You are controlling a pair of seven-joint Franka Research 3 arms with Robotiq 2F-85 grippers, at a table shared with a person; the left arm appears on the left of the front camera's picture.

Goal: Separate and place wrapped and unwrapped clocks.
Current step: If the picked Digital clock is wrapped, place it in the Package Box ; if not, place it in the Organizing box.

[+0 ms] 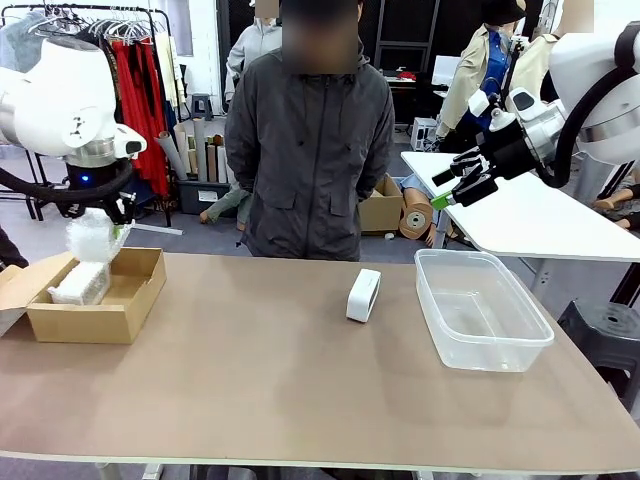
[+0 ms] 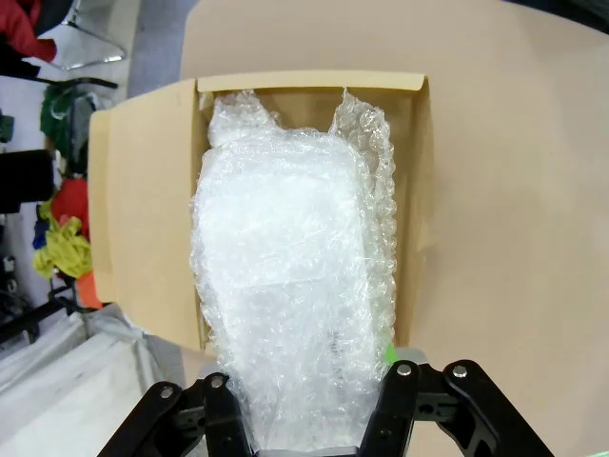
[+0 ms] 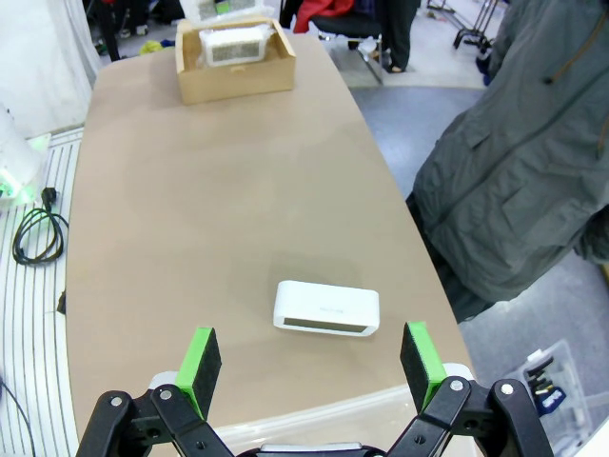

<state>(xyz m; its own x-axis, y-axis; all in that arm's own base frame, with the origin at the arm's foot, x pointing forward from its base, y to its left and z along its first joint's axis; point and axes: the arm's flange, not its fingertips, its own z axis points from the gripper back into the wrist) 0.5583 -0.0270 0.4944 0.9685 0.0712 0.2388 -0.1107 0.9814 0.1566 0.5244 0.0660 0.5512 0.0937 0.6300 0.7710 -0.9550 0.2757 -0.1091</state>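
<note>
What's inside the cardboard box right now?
One wrapped clock lies in the cardboard box. The left claw holds a second wrapped clock over it, hiding most of the box floor from the wrist camera.

left jaws: clamped on wrapped clock (image 2: pixel 285 286) | clock: over open cardboard box (image 2: pixel 143 219) | box: on tan table (image 2: pixel 514 190)

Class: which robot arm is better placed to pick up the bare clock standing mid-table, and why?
Right. The right gripper is open and free, raised near the tub, which sits beside the bare clock. The left gripper is shut on a wrapped clock over the box.
</note>
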